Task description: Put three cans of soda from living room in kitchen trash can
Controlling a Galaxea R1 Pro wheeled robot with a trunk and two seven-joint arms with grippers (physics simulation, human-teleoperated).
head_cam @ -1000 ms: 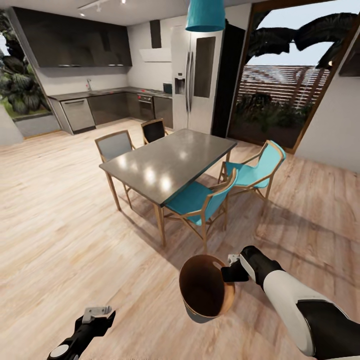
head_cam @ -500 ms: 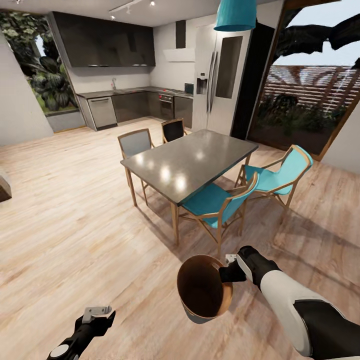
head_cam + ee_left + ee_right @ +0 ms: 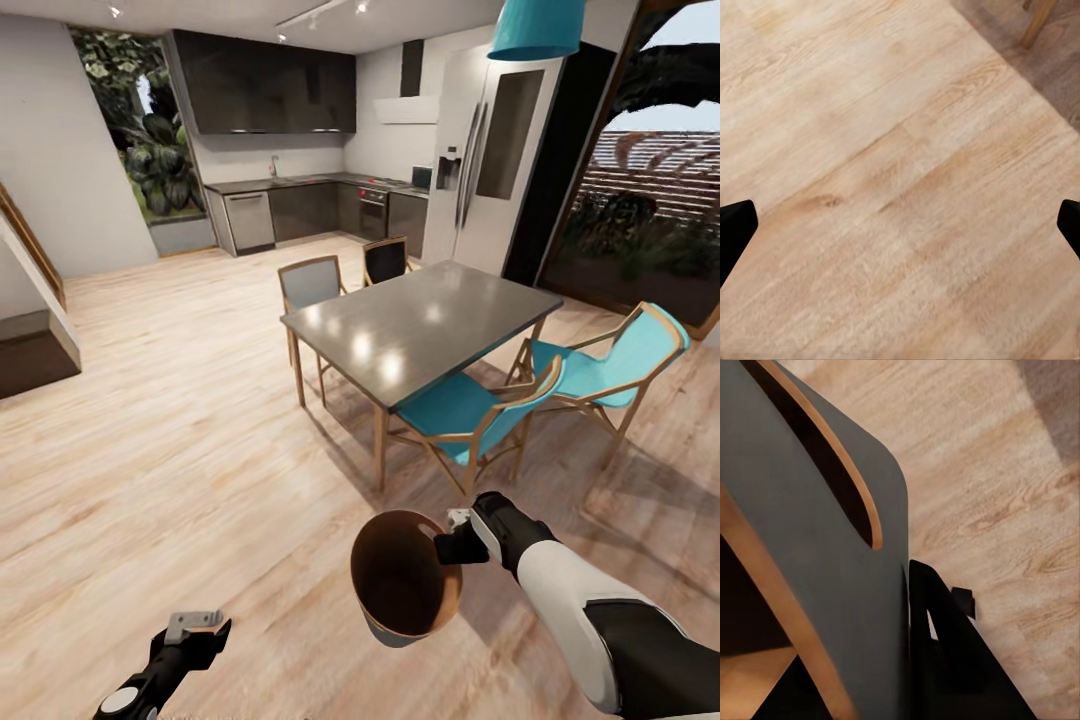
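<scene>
Carrying the bin [image 3: 403, 575] across the wood floor [image 3: 150, 430], I have my right tool [image 3: 452, 545] pinched onto its rim, one finger [image 3: 945, 660] outside the grey wall and the other hidden inside, so the bin hangs just ahead of that tool with its copper mouth tilted up toward my head camera. I can't see any cans inside it, though the depth of the bin is in shadow, so I wouldn't swear to it. My left tool [image 3: 195, 625] hangs low off to the other side, spread wide and holding nothing; its wrist view gives me bare floorboards between the two finger tips [image 3: 735, 229]. Beyond the right tool stands the dining surface [image 3: 425, 325] with its teal chairs [image 3: 470, 410], the nearest chair close to the bin, and the kitchen [image 3: 300, 200] with its fridge [image 3: 490, 170] lies well past that. My worry is the grip: it is a rim pinch on a thin tapered wall, so I judge a sharp turn or stop of the base could swing the bin and let it slip or twist out. Cutting too near that chair could also knock the bin loose.
</scene>
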